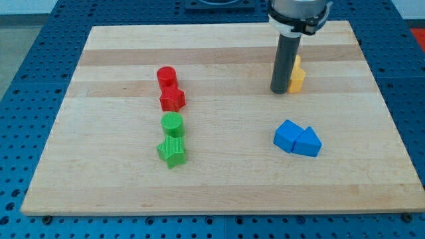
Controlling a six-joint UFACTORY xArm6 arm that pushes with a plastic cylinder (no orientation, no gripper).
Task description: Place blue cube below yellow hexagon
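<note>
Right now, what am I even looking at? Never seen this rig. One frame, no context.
It is one camera view of a wooden board on a blue perforated table. The dark rod coming down from the view's top is the end of a robot arm; it has no fingers and holds nothing, it only pushes blocks. My tip rests on the board just left of the yellow blocks, partly hiding them. Below those lie a blue cube and a blue wedge, touching. On the view's left sit a red cylinder, red star, green cylinder and green star.
</note>
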